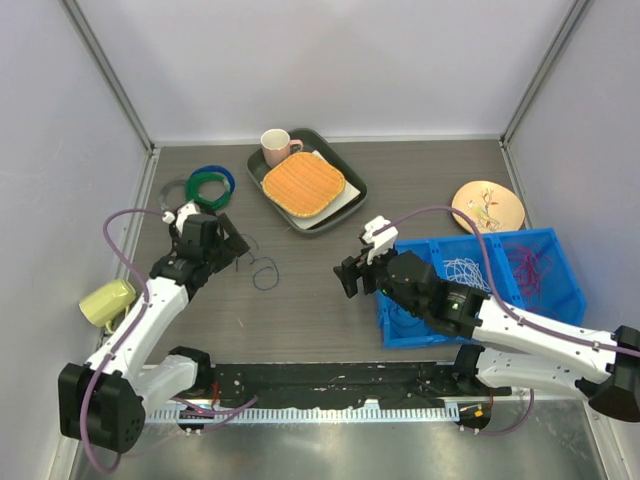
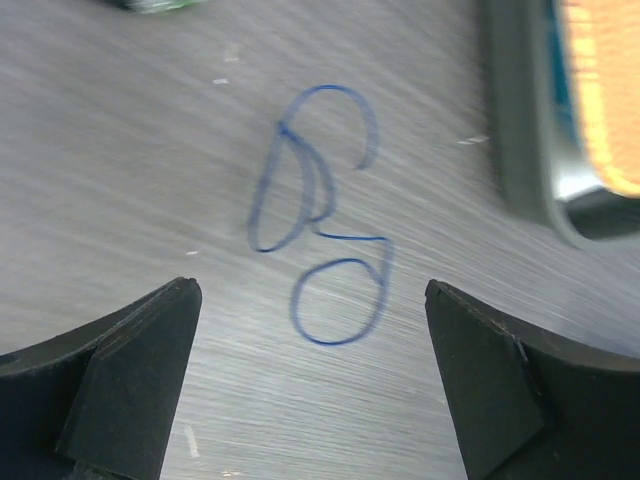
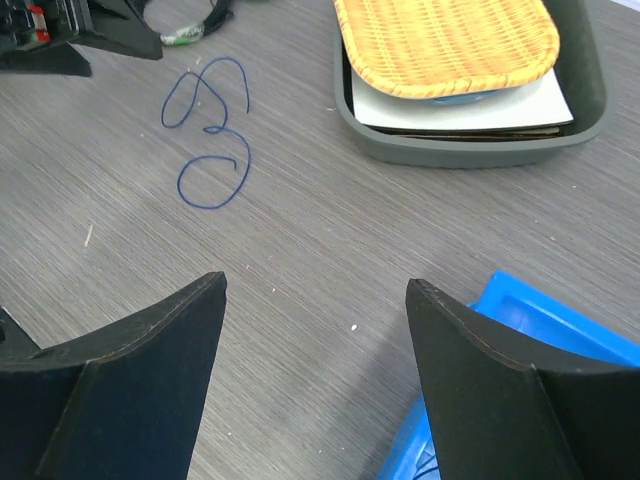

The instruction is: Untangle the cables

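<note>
Your right gripper (image 3: 315,285), jaws apart, hovers left of the blue plastic crate (image 1: 520,235), whose white wires (image 1: 462,268) and magenta wires (image 1: 527,265) its arm partly hides. Farther left, your left gripper (image 2: 312,290) gapes just beside the thin blue looped cable (image 2: 350,238), open grey tabletop (image 1: 300,320) around.

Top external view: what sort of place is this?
Probably a lab test cell: plain grey panel walls box in the dark wood-grain table, with staged props like the blue plastic crate and thin blue cable loop.
</note>
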`<state>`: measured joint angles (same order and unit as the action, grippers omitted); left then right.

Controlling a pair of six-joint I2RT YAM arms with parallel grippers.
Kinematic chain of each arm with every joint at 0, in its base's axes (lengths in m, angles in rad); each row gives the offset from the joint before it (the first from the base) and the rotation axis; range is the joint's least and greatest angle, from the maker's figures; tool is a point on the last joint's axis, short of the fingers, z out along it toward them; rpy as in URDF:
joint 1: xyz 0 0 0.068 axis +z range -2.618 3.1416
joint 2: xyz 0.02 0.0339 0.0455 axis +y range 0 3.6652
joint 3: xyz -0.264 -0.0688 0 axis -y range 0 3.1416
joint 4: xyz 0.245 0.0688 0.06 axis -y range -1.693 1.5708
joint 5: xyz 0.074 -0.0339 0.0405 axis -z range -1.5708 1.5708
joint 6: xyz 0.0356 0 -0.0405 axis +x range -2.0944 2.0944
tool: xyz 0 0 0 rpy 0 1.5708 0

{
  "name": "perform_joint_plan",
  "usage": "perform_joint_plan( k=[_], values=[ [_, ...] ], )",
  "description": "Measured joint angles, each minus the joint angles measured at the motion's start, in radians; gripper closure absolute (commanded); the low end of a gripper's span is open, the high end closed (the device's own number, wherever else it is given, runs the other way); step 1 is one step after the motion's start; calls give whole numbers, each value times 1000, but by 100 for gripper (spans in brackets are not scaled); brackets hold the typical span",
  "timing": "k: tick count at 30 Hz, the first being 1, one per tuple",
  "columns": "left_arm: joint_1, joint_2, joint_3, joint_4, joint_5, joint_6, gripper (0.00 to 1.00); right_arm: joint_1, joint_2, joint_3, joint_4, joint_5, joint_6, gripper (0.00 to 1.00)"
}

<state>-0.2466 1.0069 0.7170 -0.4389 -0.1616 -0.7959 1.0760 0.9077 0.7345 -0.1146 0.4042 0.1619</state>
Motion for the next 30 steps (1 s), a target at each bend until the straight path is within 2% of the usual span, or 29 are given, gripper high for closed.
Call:
perform_joint_plan(
  k=[3, 8, 10, 11, 13, 14, 17, 21, 24, 30],
  values=[
    [0, 34, -9, -47, -98, -10, 0, 0, 51, -3, 19, -17, -15, 22],
    [3, 209, -4, -20, -124, -1, 1, 0, 70, -35, 41, -53, -22, 22],
    [6, 316, 20, -2, -126, 12, 18, 0, 68, -45, 50, -64, -23, 22],
    [6, 372, 40, 6, -126, 17, 50, 0, 66, -49, 55, -68, -24, 22],
    [7, 478, 93, 19, -119, 22, 90, 0, 57, -60, 64, -72, -25, 22],
    [8, 517, 117, 22, -115, 28, 100, 0, 49, -65, 66, -74, -25, 22],
    [10, 604, 185, 31, -79, 47, 100, 0, 20, -80, 79, -76, -32, 22],
    [9, 565, 182, 45, -2, 52, 100, 0, -4, -103, 119, -124, -66, 22],
    [-3, 423, 145, 51, 71, 53, 100, 0, 6, -114, 149, -192, -111, 22],
    [-79, -20, 74, 145, 297, 29, 100, 0, 92, -117, 248, -324, -201, 22]
  ],
)
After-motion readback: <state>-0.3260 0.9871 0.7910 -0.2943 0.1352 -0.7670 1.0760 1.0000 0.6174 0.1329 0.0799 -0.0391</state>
